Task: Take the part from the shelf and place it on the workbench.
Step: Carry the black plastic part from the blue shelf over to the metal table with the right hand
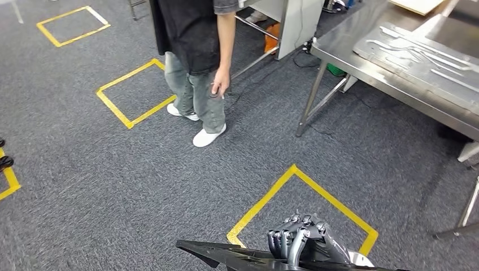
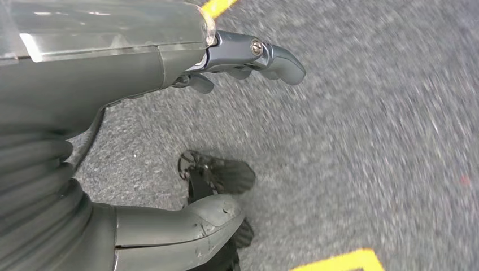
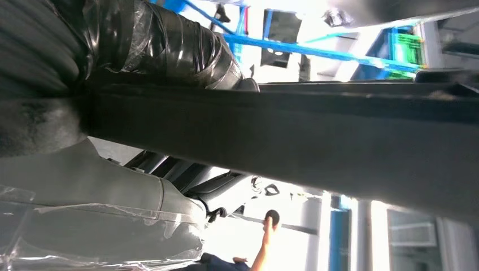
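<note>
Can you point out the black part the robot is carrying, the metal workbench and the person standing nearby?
black part (image 1: 226,255): head view, its flat top near the pointed end.
workbench (image 1: 361,70): head view, bare steel top near the front edge.
person (image 1: 192,39): head view, the dark shirt.

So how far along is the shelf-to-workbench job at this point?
Pickup looks done: the right hand grips the black part low in the head view. In hand is the carry; the workbench stands ahead to the right, across carpet. Placing remains. The left hand holds nothing.
</note>
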You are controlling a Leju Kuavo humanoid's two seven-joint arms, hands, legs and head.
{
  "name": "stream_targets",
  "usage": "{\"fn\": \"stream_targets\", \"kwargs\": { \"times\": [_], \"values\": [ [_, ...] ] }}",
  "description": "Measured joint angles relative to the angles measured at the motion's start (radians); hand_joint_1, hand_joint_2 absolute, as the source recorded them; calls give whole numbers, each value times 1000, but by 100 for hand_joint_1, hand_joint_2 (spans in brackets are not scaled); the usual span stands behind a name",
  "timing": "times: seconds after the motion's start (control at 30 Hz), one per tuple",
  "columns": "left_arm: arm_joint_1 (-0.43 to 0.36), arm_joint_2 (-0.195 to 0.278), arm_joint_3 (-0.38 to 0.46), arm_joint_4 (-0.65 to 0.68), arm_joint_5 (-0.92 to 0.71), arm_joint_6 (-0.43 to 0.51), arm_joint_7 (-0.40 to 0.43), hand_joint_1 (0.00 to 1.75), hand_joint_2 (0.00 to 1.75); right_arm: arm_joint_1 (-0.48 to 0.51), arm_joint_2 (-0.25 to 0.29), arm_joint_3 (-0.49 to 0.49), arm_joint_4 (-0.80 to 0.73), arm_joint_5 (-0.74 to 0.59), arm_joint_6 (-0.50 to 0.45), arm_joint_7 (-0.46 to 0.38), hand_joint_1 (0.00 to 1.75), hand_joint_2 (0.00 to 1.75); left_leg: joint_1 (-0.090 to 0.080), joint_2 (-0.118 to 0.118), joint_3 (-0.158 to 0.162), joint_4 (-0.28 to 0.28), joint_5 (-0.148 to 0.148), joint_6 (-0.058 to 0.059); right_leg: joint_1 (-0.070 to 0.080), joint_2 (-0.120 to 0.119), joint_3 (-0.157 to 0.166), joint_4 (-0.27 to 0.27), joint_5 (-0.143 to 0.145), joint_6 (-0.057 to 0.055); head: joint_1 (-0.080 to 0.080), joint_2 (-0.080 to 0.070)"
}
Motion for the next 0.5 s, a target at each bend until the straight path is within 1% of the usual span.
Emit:
{"fn": "stream_targets", "kwargs": {
  "times": [0.03, 0.07, 0.1, 0.13, 0.17, 0.2, 0.23, 0.27, 0.3, 0.33, 0.37, 0.4, 0.43, 0.47, 0.5],
  "values": [
    [0, 0, 0, 0, -2, 0, -1, 0, 175, 2, 1, -1, -1, -1, 5, 0, 171, 175, 3, -30, -22, 49, -28, -2, -4, 11, 3, -4, 2, -5, 0, 0],
    [1, -1, 0, 0, -3, 1, -2, 0, 175, 3, 2, -1, -1, -2, 9, 2, 171, 175, 4, -57, -54, 115, -60, -4, -4, 22, 3, -5, 3, -8, 0, 0],
    [4, -1, 0, 0, -5, 1, -2, 0, 175, 4, 3, -1, 0, -2, 12, 3, 171, 175, 5, -71, -90, 184, -86, -6, -4, 35, 2, -4, 3, -10, 0, 0],
    [6, -1, 0, 0, -5, 1, -2, 0, 175, 6, 4, -1, 0, -2, 14, 5, 171, 175, 5, -76, -119, 234, -97, -8, -4, 50, 2, -2, 2, -10, 0, 0],
    [8, -1, 0, 0, -5, 1, -2, 0, 175, 8, 5, -1, 2, -2, 15, 7, 171, 175, 5, -78, -134, 250, -87, -9, -4, 64, 3, 0, 1, -10, 0, 0],
    [8, 0, 0, 0, -5, 1, -2, 0, 175, 9, 6, -1, 3, -2, 15, 9, 171, 175, 6, -80, -130, 226, -58, -9, -5, 79, 4, 3, -1, -8, 0, 0],
    [8, 0, 0, 0, -5, 1, -3, 0, 175, 9, 7, -1, 5, -2, 14, 12, 171, 175, 7, -87, -109, 168, -16, -9, -6, 92, 5, 6, -3, -6, 0, 0],
    [7, 1, 0, 0, -6, 0, -3, 0, 175, 7, 10, -1, 6, -3, 14, 17, 171, 175, 8, -104, -83, 100, 20, -7, -6, 104, 6, 10, -6, -2, 0, 0],
    [7, 2, 0, 0, -6, 0, -4, 0, 175, 3, 12, -1, 9, -3, 13, 22, 171, 175, 9, -123, -60, 41, 44, -5, -6, 117, 5, 15, -9, 2, 0, 0],
    [7, 3, 0, 0, -6, -1, -4, 0, 175, -1, 15, -1, 11, -3, 12, 27, 171, 175, 9, -137, -45, 3, 54, -3, -6, 127, 2, 19, -10, 8, 0, 0],
    [6, 3, 0, 0, -7, -1, -4, 0, 175, -5, 17, -1, 13, -3, 10, 31, 171, 175, 8, -145, -37, -13, 54, 1, -7, 138, -1, 20, -10, 14, 0, 0],
    [5, 4, 0, 0, -7, -1, -4, 0, 175, -7, 19, -1, 14, -3, 9, 35, 171, 175, 6, -140, -35, -18, 53, 6, -8, 147, -4, 19, -8, 21, 0, 0],
    [3, 4, 0, 0, -7, -1, -4, 0, 175, -8, 20, -1, 15, -3, 8, 37, 171, 175, 6, -130, -33, -21, 57, 13, -9, 150, -6, 17, -7, 27, 0, 0],
    [1, 4, -1, 0, -8, 0, -4, 0, 175, -10, 21, -1, 16, -4, 7, 39, 171, 175, 7, -120, -30, -26, 60, 20, -9, 135, -8, 22, -11, 32, 0, 0],
    [0, 4, -1, 0, -9, 1, -4, 0, 175, -15, 21, -1, 17, -4, 6, 41, 171, 175, 9, -108, -29, -30, 64, 27, -8, 109, -19, 44, -26, 37, 0, 0]
  ]
}}
